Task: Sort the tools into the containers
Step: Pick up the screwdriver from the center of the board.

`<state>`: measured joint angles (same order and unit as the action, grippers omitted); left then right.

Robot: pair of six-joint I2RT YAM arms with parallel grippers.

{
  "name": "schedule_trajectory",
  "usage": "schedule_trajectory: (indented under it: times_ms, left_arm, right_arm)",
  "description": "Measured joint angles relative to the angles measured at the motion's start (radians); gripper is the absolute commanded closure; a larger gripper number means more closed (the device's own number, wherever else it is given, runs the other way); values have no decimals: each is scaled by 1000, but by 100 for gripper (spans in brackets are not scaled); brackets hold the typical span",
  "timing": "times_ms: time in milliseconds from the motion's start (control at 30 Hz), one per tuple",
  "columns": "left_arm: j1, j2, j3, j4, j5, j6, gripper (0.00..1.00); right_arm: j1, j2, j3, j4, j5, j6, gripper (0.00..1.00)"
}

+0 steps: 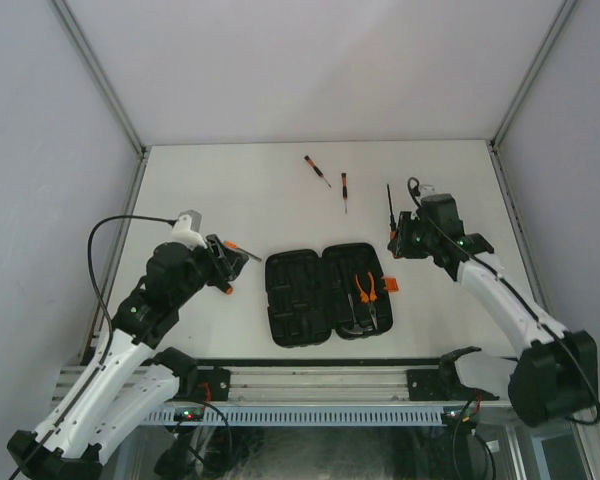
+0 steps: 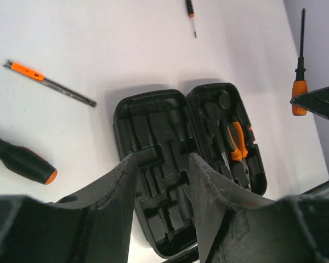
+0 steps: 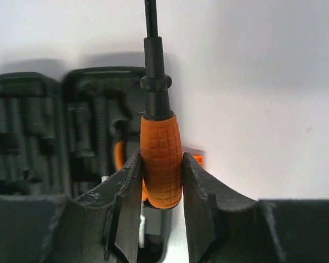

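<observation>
The black tool case (image 1: 325, 293) lies open in the middle of the table, with orange-handled pliers (image 1: 365, 290) in its right half. My right gripper (image 1: 395, 240) is shut on the orange grip of a screwdriver (image 3: 160, 137), held above the table by the case's right edge, with its black shaft (image 1: 389, 205) pointing away. My left gripper (image 2: 162, 164) is open and empty, just left of the case (image 2: 153, 137). A thin tool with an orange band (image 2: 49, 82) and a black handle with an orange tip (image 2: 22, 161) lie next to it.
Two small screwdrivers (image 1: 317, 170) (image 1: 344, 190) lie on the white table behind the case. The case's orange latch (image 1: 388, 285) sticks out on its right side. Grey walls close the table in at the back and on both sides.
</observation>
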<state>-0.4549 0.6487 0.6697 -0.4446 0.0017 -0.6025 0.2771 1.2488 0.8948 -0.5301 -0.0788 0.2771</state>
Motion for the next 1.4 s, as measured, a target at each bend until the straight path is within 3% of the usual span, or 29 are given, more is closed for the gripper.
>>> schedule_trajectory:
  times_ms: [200,367,500,567,967,1200,1400]
  left_arm:
    - [1,-56,-29,69,32,-24,51]
    - [3,-43,-28,84,82,-24,51]
    - [4,-22,-28,88,124,-24,50]
    - [4,-14,-28,90,140,-23,45]
    - [8,-17,-26,91,159,-15,37]
    - [15,-23,-25,87,158,-4,36]
    - [18,-21,2,66,160,27,36]
  right_arm:
    - [45,-309,-165,195,-76,133,100]
    - [183,-462,-253,338,-45,160,100]
    - [285,-479,-258,400,-14,150,100]
    - [309,-478,-258,410,-12,148,100]
    - [336,-478,-262,407,-111,65,100]
    - [526,-505,-262,435,72,6,100]
    - [716,-504,-283,587,270,-154,100]
